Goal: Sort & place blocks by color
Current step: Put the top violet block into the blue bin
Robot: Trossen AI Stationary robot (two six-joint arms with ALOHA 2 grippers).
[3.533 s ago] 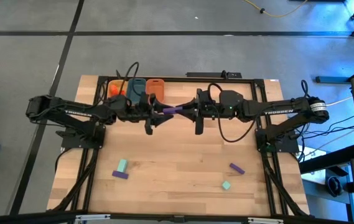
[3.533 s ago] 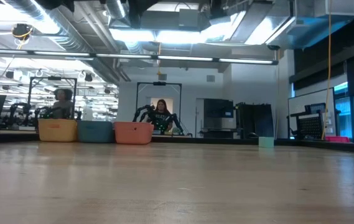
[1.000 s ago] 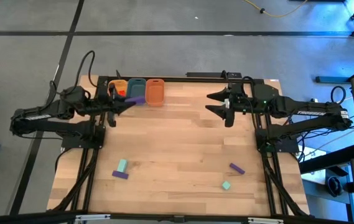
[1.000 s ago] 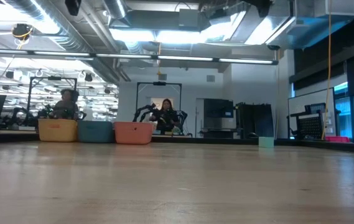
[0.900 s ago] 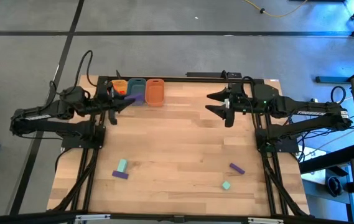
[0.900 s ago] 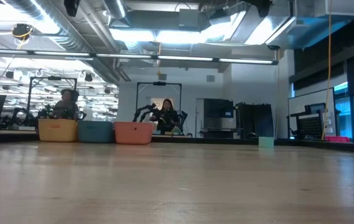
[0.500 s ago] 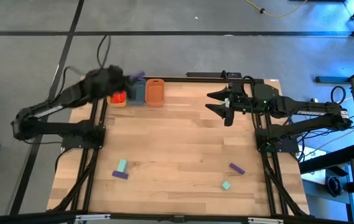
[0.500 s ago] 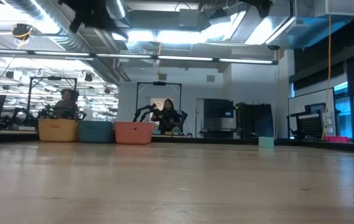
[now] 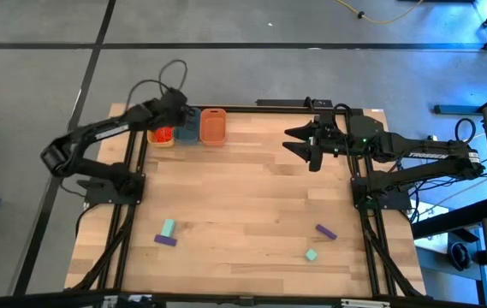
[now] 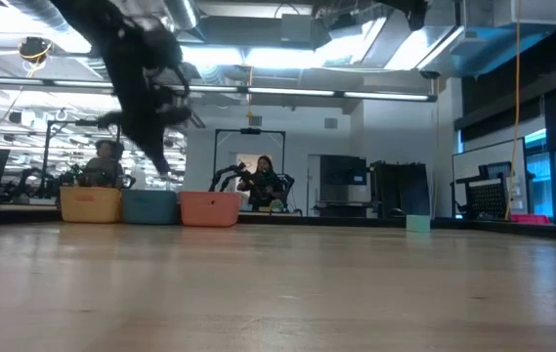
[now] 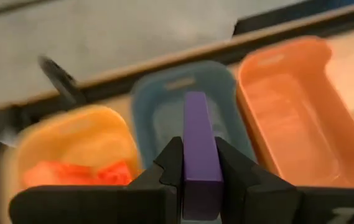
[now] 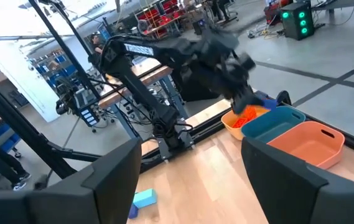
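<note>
My left gripper (image 11: 200, 177) is shut on a purple bar block (image 11: 196, 134) and hangs over the blue tub (image 11: 164, 99). That tub stands between the yellow tub (image 9: 163, 134), which holds orange-red blocks (image 11: 77, 174), and the orange tub (image 9: 213, 125). From above, the left gripper (image 9: 181, 109) hides the bar. Lying flat on the table are a teal block (image 9: 168, 228), a purple block (image 9: 166, 241), another purple block (image 9: 326, 231) and another teal block (image 9: 311, 254). My right gripper (image 9: 297, 144) is open and holds nothing, above the table's far right. My left gripper pinches the purple bar by its two long sides (image 11: 198, 168), near the end closest to the wrist, between its two fingers. The bar lies along the fingers and sticks out past their tips. The fingers slant down toward the far edge. The bar is lifted clear above the blue tub.
The three tubs stand in a row along the far edge at the left. The wooden table top (image 9: 243, 197) between the tubs and the loose blocks is bare. People and other robot arms (image 10: 248, 181) show in the room beyond the table.
My left gripper has swung from pointing level toward the right to the far edge, has tipped downward and has sunk over the tubs. It has shut on the purple bar, taken it over from my right gripper and carried it along.
</note>
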